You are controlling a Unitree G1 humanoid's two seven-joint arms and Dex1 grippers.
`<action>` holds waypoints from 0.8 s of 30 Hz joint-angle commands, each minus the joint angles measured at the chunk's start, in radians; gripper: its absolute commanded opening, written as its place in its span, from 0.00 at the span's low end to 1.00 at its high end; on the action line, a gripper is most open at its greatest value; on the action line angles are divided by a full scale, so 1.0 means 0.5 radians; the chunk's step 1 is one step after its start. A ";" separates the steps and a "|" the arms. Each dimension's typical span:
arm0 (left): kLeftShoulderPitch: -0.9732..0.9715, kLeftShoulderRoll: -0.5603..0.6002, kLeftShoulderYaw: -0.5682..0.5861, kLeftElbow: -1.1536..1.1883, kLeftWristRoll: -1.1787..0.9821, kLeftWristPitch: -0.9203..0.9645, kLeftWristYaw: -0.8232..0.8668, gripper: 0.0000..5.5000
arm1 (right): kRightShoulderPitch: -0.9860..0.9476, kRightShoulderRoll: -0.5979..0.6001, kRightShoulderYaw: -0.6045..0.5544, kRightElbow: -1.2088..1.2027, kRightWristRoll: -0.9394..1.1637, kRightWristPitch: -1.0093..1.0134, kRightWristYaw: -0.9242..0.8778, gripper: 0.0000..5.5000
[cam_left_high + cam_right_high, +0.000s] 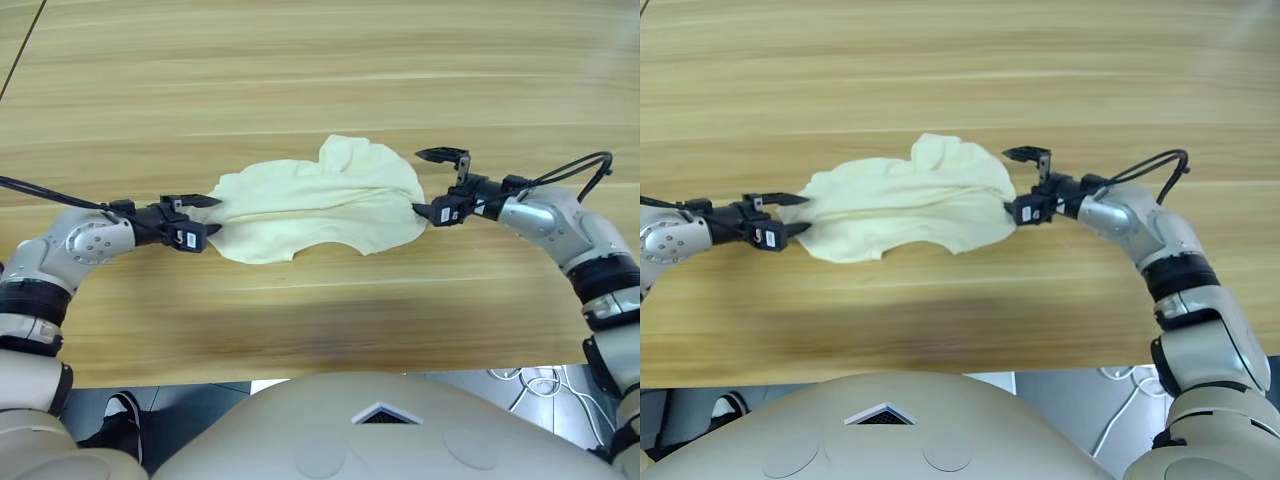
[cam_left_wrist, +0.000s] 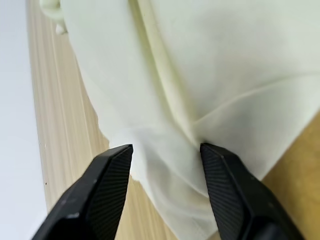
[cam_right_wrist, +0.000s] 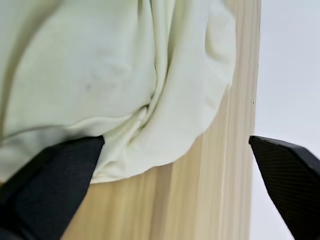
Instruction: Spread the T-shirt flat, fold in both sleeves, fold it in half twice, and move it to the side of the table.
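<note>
Low over the table point(image 1: 320, 60), both arms point(image 1: 85, 240) point(image 1: 545, 215) flank the T-shirt point(image 1: 320, 205), jaws parted.

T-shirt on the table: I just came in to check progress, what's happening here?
The robot has a crumpled pale yellow T-shirt on the table, not yet spread flat. Its left end effector is open around the shirt's left edge; the right end effector is wide open at the right edge.

Silver arm shells point(image 1: 545, 215), black left claw point(image 1: 213, 215), black right claw point(image 1: 420, 182), looped black cable point(image 1: 585, 160)
</note>
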 commanded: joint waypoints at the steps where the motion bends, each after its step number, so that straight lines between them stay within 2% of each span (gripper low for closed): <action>1: 0.009 0.059 0.009 -0.006 0.052 0.025 -0.057 0.46 | -0.001 -0.053 -0.074 0.052 -0.003 0.055 0.018 0.97; 9: 0.149 0.234 0.198 -0.350 -0.226 0.008 -0.165 0.46 | 0.177 -0.125 -0.196 -0.084 0.148 0.022 0.084 0.97; 14: 0.168 0.291 0.405 -0.586 -0.825 0.021 -0.301 0.46 | 0.306 -0.179 -0.311 -0.357 0.443 -0.044 0.214 0.97; 18: 0.320 0.316 0.391 -0.860 -1.252 0.096 -0.556 0.46 | 0.411 -0.212 -0.337 -0.569 0.660 -0.052 0.376 0.97; 24: 0.582 0.222 0.226 -1.041 -0.907 0.133 -0.672 0.46 | 0.563 -0.257 -0.279 -0.701 0.742 -0.028 0.629 0.97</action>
